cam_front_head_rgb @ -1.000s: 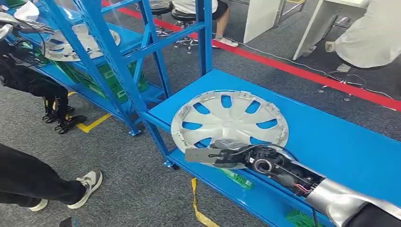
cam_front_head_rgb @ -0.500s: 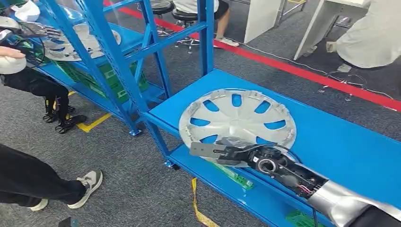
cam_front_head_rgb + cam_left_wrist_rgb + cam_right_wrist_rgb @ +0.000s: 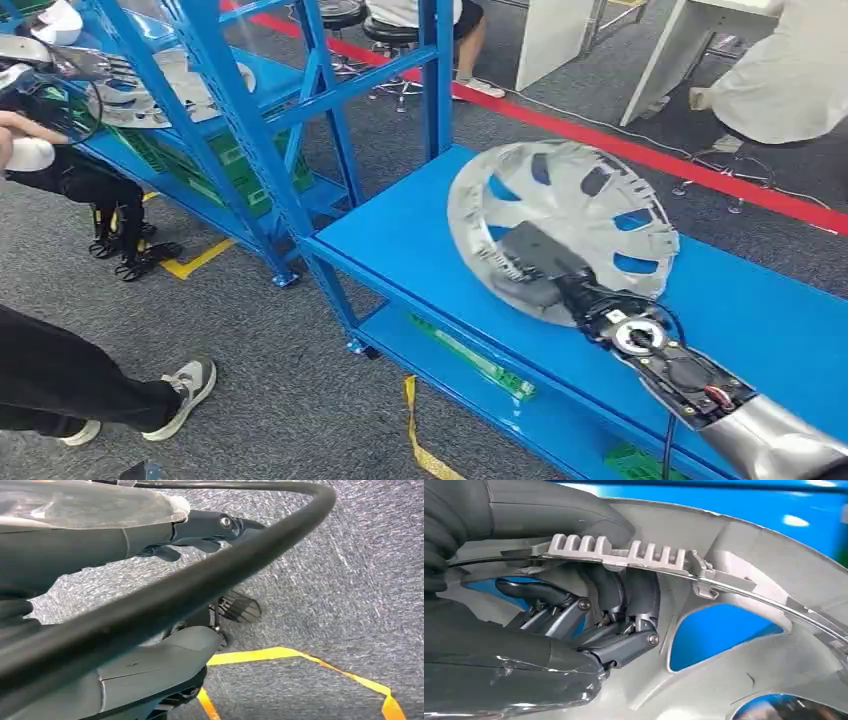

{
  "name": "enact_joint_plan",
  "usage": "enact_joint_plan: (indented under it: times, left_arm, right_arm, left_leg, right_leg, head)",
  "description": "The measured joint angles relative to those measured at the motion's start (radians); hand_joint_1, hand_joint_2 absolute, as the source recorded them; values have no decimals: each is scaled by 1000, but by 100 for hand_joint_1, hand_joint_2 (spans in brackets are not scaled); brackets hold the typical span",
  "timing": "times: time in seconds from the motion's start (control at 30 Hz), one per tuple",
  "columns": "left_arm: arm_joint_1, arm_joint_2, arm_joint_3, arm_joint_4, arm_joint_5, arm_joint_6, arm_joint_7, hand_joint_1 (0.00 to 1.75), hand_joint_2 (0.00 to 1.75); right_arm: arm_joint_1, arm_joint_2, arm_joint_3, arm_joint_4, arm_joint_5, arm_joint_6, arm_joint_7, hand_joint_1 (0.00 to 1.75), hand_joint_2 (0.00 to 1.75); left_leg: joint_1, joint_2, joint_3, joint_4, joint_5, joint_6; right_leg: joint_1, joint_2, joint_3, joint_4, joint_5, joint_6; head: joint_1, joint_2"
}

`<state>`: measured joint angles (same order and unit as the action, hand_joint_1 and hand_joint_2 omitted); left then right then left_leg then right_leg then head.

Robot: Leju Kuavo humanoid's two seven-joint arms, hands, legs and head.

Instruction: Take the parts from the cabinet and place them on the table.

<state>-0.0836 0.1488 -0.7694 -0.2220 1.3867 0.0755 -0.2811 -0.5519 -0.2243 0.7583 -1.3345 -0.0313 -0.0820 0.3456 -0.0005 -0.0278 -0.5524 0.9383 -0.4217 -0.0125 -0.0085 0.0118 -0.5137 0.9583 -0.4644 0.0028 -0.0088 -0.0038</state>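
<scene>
A: What changed? The hubcap (image 3: 560,225) lay flat on the blue shelf (image 3: 760,320) a second ago, the right hand (image 3: 535,262) at its near rim. Now it's tipped up on edge, far side lifted, and it sits further along the shelf.

B: So the pick is under way, lift started. It's not clear of the cabinet yet, and table placement isn't done.

A: Right hand state?

B: Clamped on the rim. The right wrist view shows what the head view doesn't: dark fingers (image 3: 624,630) curled behind the ribbed rim of the hubcap (image 3: 774,605), thumb over the front. The head view just gives the tilt and the arm.

A: Left hand (image 3: 150,535)?

B: The left wrist view looks down at grey carpet and yellow floor tape (image 3: 300,660). Fingers look loosely extended with nothing held, I think, but a cable blocks much of it. Marking cannot tell.

A: Second hubcap (image 3: 150,85) is on the far rack, where another robot is.
</scene>
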Motion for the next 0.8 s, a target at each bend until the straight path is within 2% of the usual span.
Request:
enact_joint_plan:
  times: [0.07, 0.2, 0.47, 0.63, 0.8]
  left_arm:
    - [0, 0, 0, 0, 0, 1, -1, 0, 175]
    - [1, 0, 0, 0, -1, 2, -4, 0, 175]
    - [0, 0, 0, 0, -2, 2, -5, 0, 175]
    - [0, 0, 0, 0, -5, 2, -13, 0, 175]
    - [0, 0, 0, 0, -9, 1, -21, 0, 175]
  right_arm:
    - [12, -9, -26, -25, -19, -14, -22, 175, 175]
    - [48, -20, -72, -72, -78, -52, -135, 175, 175]
    - [82, -31, -124, -128, -97, -59, -165, 175, 175]
    - [112, -33, -159, -161, -191, -63, -300, 175, 175]
    - [159, -33, -198, -213, -306, -16, -485, 175, 175]
  left_leg:
    - [0, 0, 0, 0, 0, 0]
    - [0, 1, 0, 0, 0, 0]
    - [0, 1, -1, 0, 0, 0]
    - [0, 1, -1, 0, 0, 0]
    - [0, 1, -2, 0, -1, 1]
  right_leg:
    - [0, 0, 0, 0, 0, 0]
    - [0, 1, 0, 0, 1, 0]
    - [0, 2, 0, 0, 0, 0]
    - [1, 2, -1, 0, 0, 0]
    - [1, 1, -2, 0, 0, 0]
  head:
    - [0, 0]
    - [0, 0]
    - [0, 0]
    - [0, 0]
    - [0, 0]
